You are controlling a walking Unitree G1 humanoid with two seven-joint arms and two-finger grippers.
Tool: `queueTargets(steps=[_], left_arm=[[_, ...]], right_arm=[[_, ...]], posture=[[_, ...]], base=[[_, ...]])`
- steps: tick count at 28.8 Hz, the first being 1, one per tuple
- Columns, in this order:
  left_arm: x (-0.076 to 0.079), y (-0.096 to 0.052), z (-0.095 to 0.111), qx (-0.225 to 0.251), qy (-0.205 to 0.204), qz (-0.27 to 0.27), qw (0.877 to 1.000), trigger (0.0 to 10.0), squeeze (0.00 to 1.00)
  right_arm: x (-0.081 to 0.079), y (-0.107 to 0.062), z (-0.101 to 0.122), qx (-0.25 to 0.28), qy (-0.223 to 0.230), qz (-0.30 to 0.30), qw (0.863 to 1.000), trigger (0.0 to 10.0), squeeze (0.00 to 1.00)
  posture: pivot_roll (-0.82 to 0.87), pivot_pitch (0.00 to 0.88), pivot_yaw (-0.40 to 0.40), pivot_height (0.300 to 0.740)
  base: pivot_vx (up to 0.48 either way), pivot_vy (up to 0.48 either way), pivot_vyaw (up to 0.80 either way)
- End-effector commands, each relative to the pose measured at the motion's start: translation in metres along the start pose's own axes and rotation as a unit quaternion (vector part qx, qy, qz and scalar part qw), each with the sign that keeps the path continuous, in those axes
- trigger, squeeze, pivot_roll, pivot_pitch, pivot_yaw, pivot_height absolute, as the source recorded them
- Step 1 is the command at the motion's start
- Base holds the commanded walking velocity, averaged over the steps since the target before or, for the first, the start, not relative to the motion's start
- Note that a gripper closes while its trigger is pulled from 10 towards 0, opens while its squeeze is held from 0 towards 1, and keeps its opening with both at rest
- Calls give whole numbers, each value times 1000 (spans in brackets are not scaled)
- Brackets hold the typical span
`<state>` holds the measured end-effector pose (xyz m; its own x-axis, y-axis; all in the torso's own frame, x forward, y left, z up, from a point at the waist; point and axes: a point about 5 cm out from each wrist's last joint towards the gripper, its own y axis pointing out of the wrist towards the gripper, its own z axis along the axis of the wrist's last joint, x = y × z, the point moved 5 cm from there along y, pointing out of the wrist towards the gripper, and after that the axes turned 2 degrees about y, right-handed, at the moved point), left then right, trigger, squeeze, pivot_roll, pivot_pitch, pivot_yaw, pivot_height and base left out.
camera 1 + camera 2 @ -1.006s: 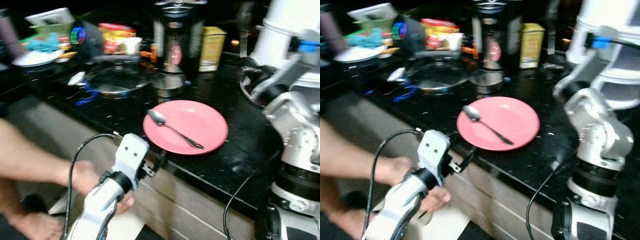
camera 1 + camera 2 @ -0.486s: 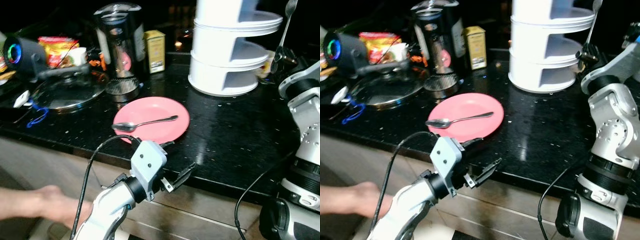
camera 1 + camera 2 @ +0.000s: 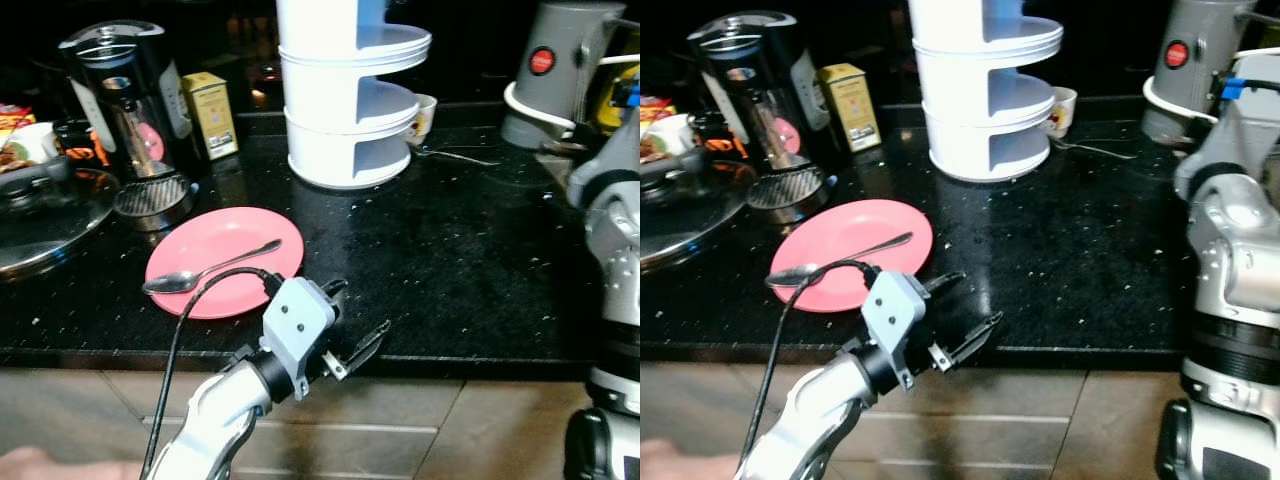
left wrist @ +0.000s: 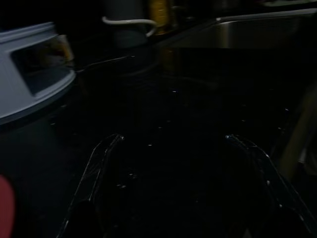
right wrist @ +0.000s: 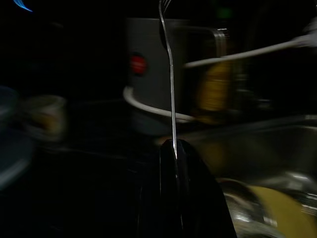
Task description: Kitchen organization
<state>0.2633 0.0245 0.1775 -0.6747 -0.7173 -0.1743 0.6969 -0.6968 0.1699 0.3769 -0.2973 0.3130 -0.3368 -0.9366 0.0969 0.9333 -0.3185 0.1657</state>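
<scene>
Two grippers: left gripper [image 3: 345, 322], lower centre, fingers spread, empty, at the black counter [image 3: 460, 260] edge beside pink plate [image 3: 225, 258] carrying a spoon [image 3: 205, 271]. Right gripper [image 5: 174, 148] pinches a thin utensil handle [image 5: 171, 79], blurred.

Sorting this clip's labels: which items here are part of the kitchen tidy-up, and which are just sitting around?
In play: fork clamped in right tool; pink plate; spoon lying on it; open left tool.
Lying about: white tiered rack, coffee maker, yellow box, pan lid.
</scene>
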Motion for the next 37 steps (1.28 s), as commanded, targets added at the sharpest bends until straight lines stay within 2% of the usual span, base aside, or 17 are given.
queueTargets(steps=[1, 8, 12, 19, 22, 25, 30, 37], left_arm=[[-6, -1, -3, -9, 6, 11, 1000, 10000, 0], [-14, 0, -1, -4, -2, 43, 999, 10000, 0], [-17, 0, 0, -2, -1, 52, 999, 10000, 0], [-29, 1, 2, -2, 2, 87, 996, 10000, 0], [-39, 0, 2, -2, -9, 116, 993, 10000, 0], [-42, -1, 1, -4, -11, 124, 992, 10000, 0], [-42, 0, 1, -4, -10, 124, 992, 10000, 0], [-42, 1, 2, -4, -11, 123, 992, 10000, 0]], right_arm=[[1, 3, -9, -23, -20, -8, 999, 10000, 0], [0, 13, -29, -62, -105, -13, 992, 10000, 0], [-5, 16, -38, -74, -118, -7, 990, 10000, 0], [-25, 19, -38, -67, -110, 19, 991, 10000, 0], [-54, 14, -29, -38, -76, 84, 993, 10000, 0], [-74, 7, -22, -14, -69, 138, 988, 10000, 0], [-88, -1, -20, 5, -90, 178, 980, 10000, 0], [-90, -2, -21, 10, -101, 179, 979, 10000, 0]], posture=[[-54, 0, 11, 740], [-52, 0, 6, 740], [-52, 0, 5, 740], [-52, 0, 3, 740], [-52, 0, 0, 740], [-56, 0, 1, 740], [-56, 0, 1, 740], [-58, 0, 2, 740]], base=[[0, 0, -781], [0, 0, -777], [0, 0, -763], [0, 0, -108], [0, 0, 0], [0, -206, 0], [0, -334, 93], [0, -353, 800]])
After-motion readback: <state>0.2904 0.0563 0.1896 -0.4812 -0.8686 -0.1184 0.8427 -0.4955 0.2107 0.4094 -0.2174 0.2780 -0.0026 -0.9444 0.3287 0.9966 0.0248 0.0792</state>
